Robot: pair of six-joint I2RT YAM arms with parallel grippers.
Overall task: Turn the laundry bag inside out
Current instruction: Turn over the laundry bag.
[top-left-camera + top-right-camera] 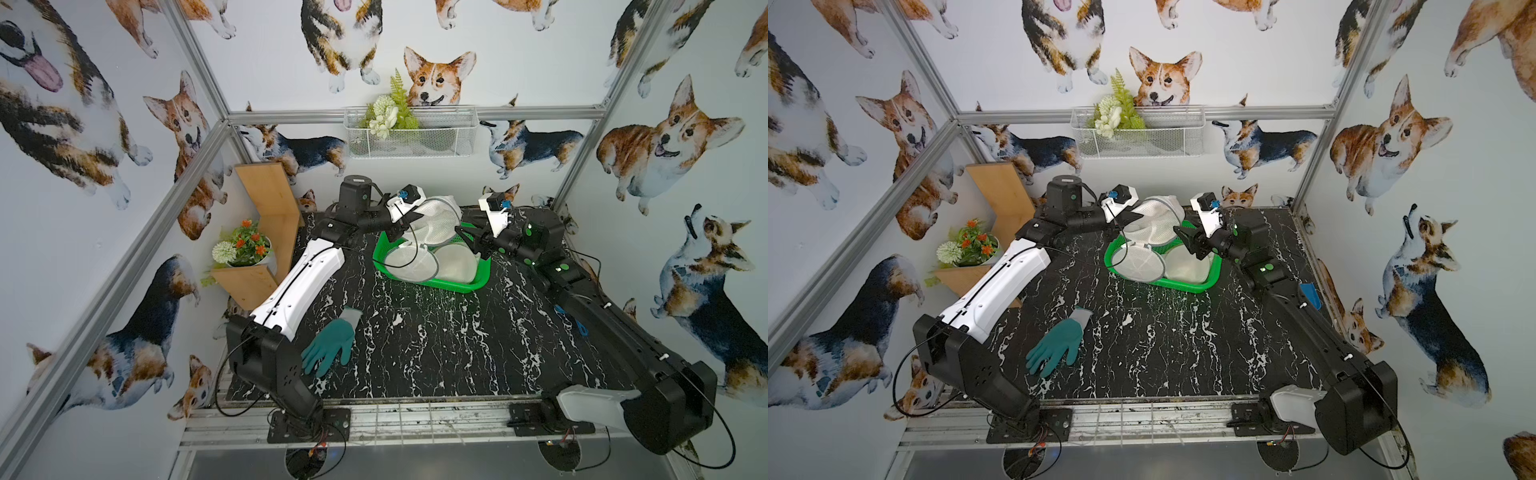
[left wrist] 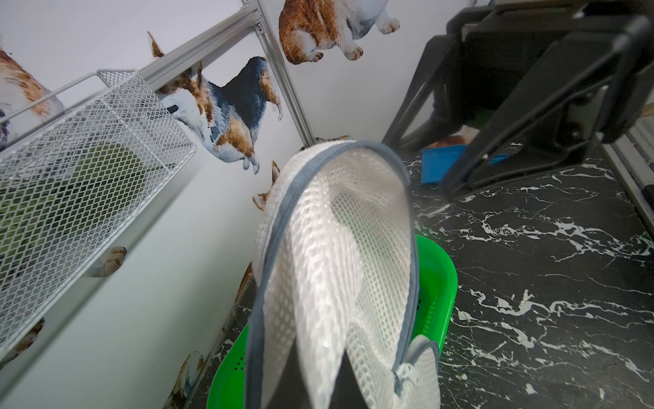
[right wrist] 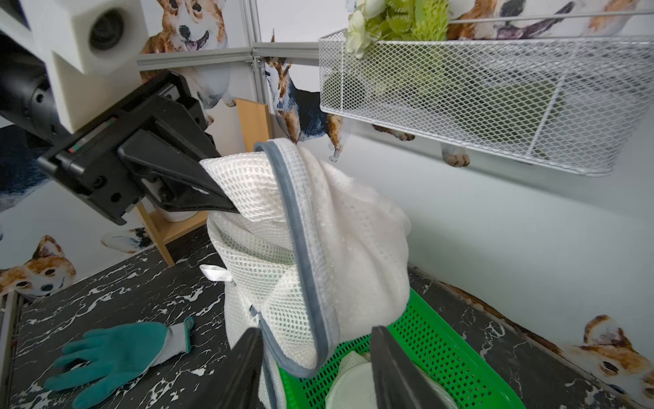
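Observation:
The white mesh laundry bag (image 1: 440, 220) (image 1: 1158, 220) with grey trim is lifted above the green basket (image 1: 436, 283) (image 1: 1169, 283) at the back of the table. My left gripper (image 1: 417, 217) (image 2: 318, 386) (image 3: 229, 204) is shut on a fold of its mesh near the rim. The bag (image 2: 336, 248) (image 3: 350, 230) hangs open, its grey rim looping down. My right gripper (image 1: 467, 240) (image 1: 1185, 240) (image 3: 318, 368) stands open, with the rim's lowest loop hanging between its fingers; whether it touches them I cannot tell.
Two more mesh bags (image 1: 411, 259) (image 1: 455, 262) lie in the green basket (image 3: 442, 347). A teal glove (image 1: 332, 340) (image 3: 113, 354) lies front left on the black marble table. A white wire basket (image 1: 411, 133) hangs on the back wall; a wooden shelf with a flower pot (image 1: 249, 249) stands at left.

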